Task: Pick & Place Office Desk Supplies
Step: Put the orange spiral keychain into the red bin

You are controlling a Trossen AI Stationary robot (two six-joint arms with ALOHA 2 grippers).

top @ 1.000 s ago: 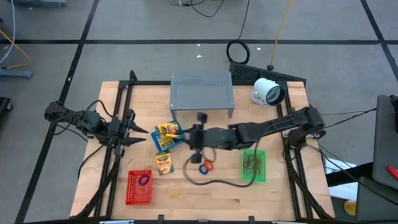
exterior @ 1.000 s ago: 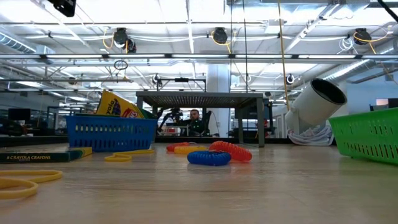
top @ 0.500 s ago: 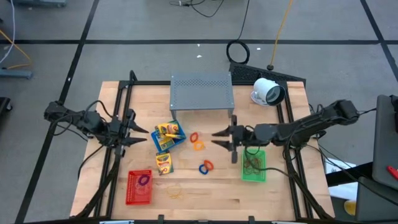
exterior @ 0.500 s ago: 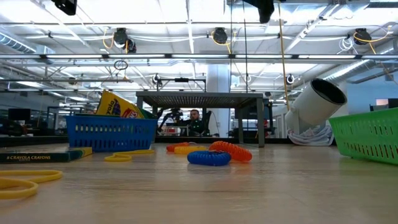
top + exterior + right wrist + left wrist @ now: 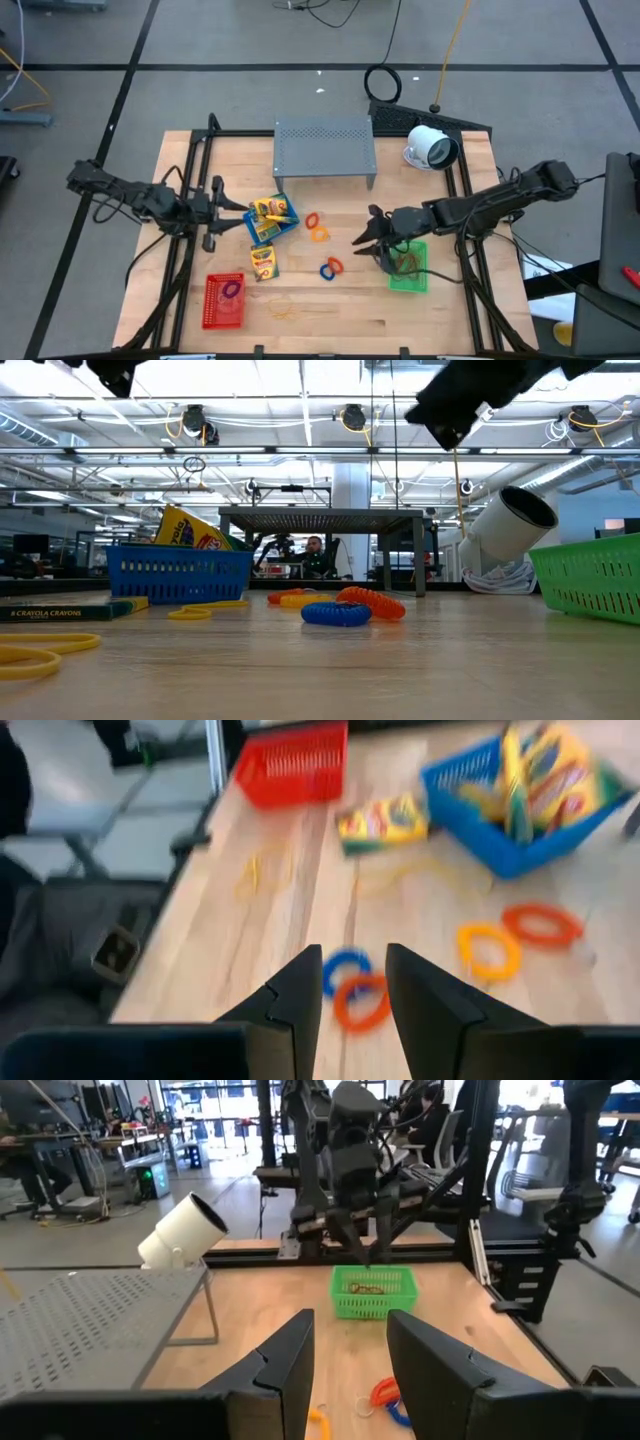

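Observation:
A blue basket (image 5: 272, 218) left of the table's middle holds yellow crayon packs, and another pack (image 5: 263, 262) lies flat on the wood beside it. Orange loops (image 5: 316, 226) and a blue and an orange loop (image 5: 331, 268) lie mid-table. A red basket (image 5: 224, 300) holds a purple loop, and a green basket (image 5: 408, 266) holds tan bands. My left gripper (image 5: 238, 213) hovers open, level, just left of the blue basket. My right gripper (image 5: 362, 232) hangs open above the table beside the green basket's left edge, slanting down toward the loops (image 5: 352, 988). Both are empty.
The grey perforated metal stand (image 5: 324, 147) stands at the far middle, with a white round device (image 5: 431, 148) to its right. A thin yellow band (image 5: 283, 308) lies near the front edge. Black frame rails (image 5: 190, 190) run along both table sides. Bare wood lies between the loops and the front edge.
My right gripper has drawn back from beside the blue basket toward the table's right edge, sinking and rolling as it went; it now hangs by the green basket. My left gripper has edged slightly toward the blue basket. The supplies have stayed in place.

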